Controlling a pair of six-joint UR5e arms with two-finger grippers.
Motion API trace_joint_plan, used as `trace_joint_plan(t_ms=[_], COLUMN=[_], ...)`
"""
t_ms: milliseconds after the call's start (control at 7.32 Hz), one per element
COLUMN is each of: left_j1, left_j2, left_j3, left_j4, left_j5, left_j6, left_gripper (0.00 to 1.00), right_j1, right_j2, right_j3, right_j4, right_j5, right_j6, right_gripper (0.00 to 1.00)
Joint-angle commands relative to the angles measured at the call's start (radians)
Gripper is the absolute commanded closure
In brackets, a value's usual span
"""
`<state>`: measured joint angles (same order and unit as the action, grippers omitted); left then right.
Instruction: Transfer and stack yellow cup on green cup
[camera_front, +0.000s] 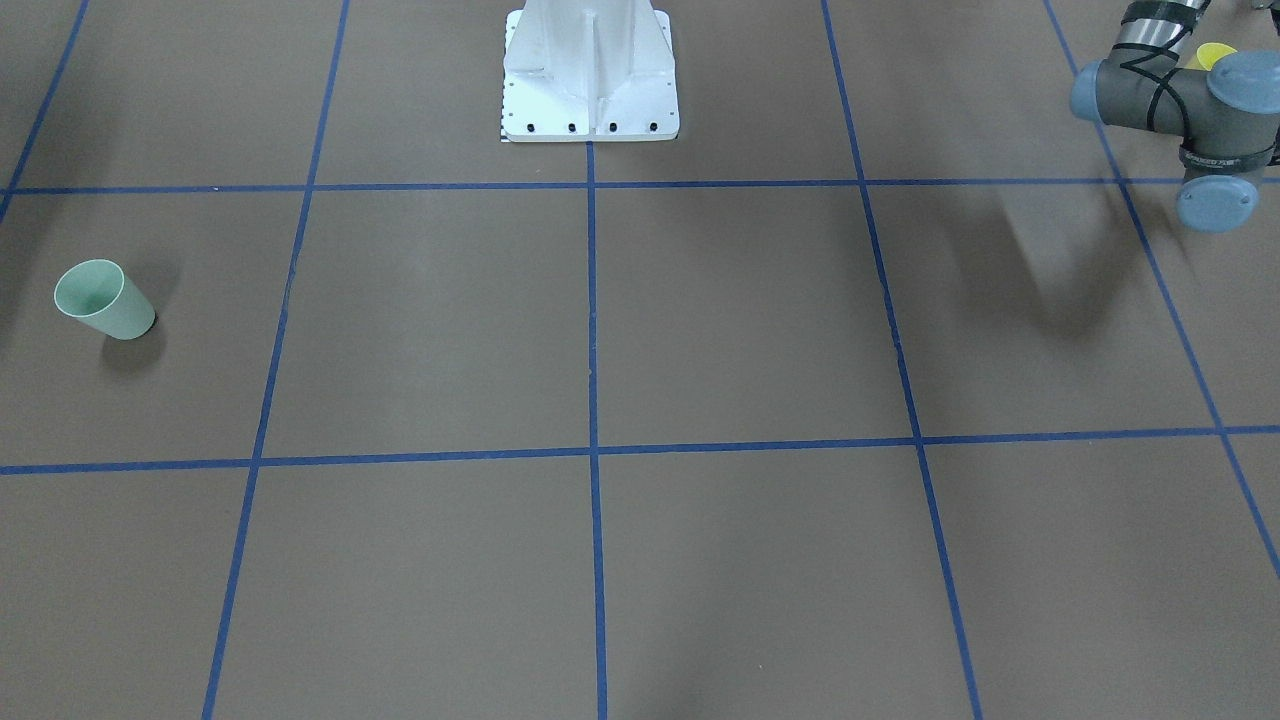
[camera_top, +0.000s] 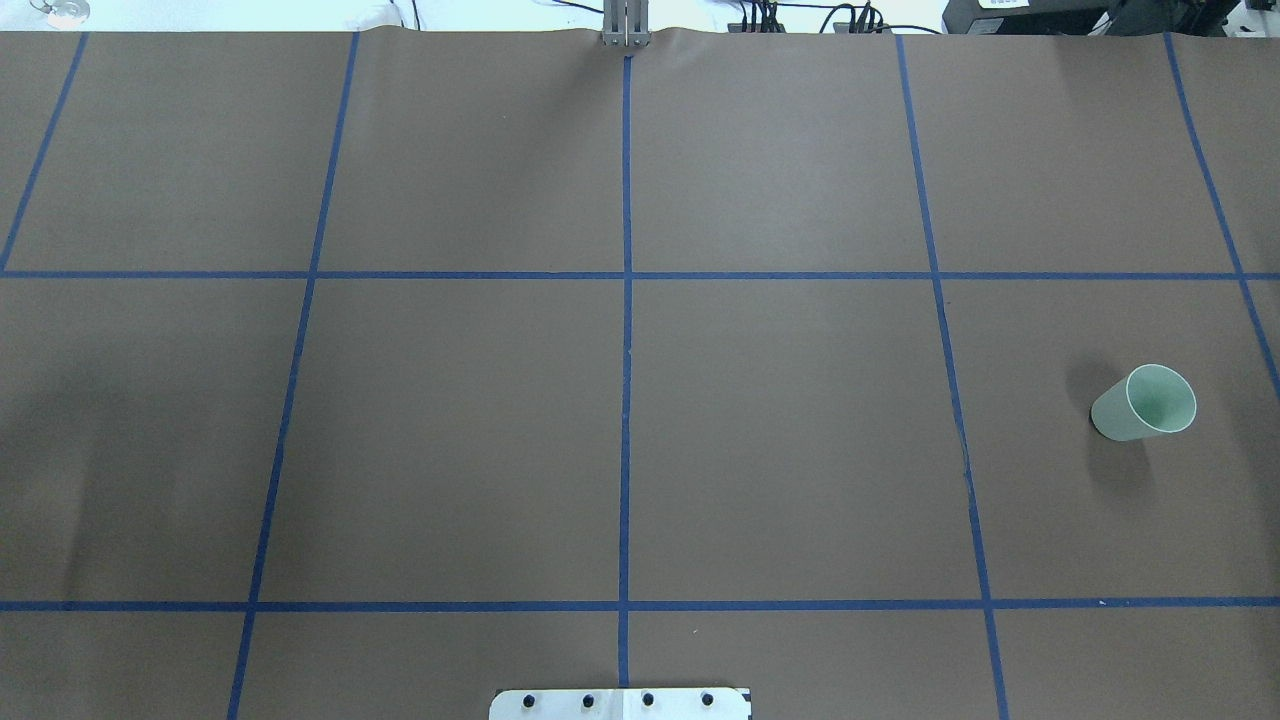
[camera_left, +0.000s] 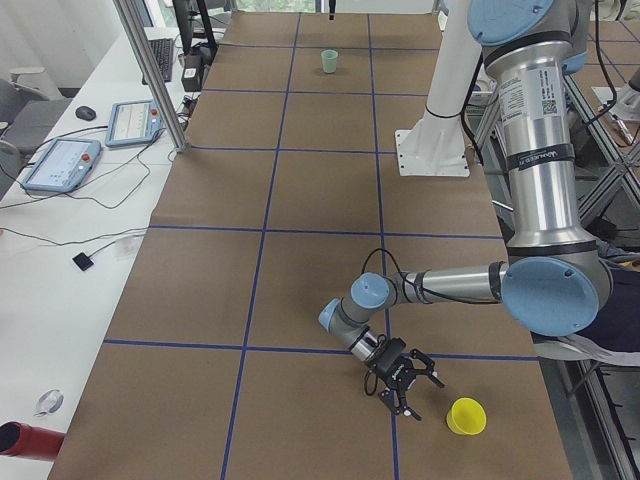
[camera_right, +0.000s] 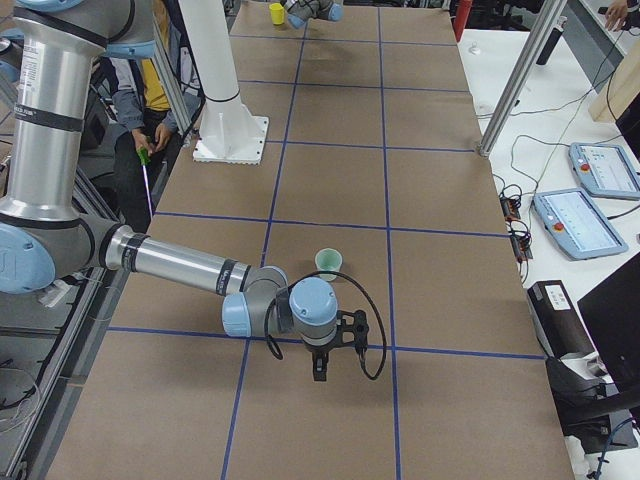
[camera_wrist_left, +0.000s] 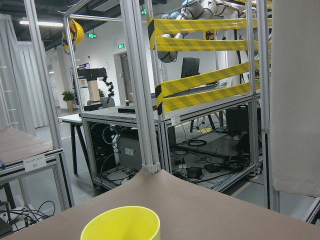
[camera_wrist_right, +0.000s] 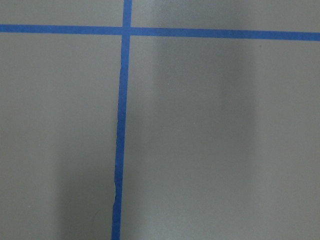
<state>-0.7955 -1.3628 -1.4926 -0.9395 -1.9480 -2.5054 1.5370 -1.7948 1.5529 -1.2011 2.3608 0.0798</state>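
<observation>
Where the table (camera_top: 450, 430) was covered with brown paper, squares were marked in blue tape (camera_top: 626, 400); two teach pendants (camera_left: 62, 163) were laid on a white bench (camera_left: 60, 265) alongside. One yellow cup (camera_left: 466, 416) was stood upright just beside the left gripper (camera_left: 405, 378), one green cup (camera_top: 1145, 403) at the opposite end near the right gripper (camera_right: 320, 365). Both grippers were parted wide, and held nothing.

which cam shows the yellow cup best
Exterior left: the whole yellow cup stands upright near the left gripper. Left wrist shows only its rim, close up. Front-facing shows a sliver behind the left arm, exterior right a tiny far cup, and overhead and right wrist nothing.
</observation>
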Motion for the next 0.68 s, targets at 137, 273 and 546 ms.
trace_joint_plan(t_ms=[137, 273, 546], left_j1=[0.036, 0.036, 0.036], left_j2=[0.007, 0.013, 0.022], left_j3=[0.006, 0.014, 0.028], left_j4=[-0.004, -0.004, -0.019], left_j5=[-0.112, -0.135, -0.181], left_j6=[0.004, 0.013, 0.042], left_gripper=[0.0, 0.0, 0.0], right_j1=[-0.003, -0.005, -0.012], right_j2=[0.009, 0.012, 0.021], right_j3=[0.001, 0.001, 0.003], right_j4=[0.0, 0.0, 0.0], right_j5=[-0.002, -0.002, 0.0], right_j6=[0.0, 0.0, 0.0], right_gripper=[0.0, 0.0, 0.0])
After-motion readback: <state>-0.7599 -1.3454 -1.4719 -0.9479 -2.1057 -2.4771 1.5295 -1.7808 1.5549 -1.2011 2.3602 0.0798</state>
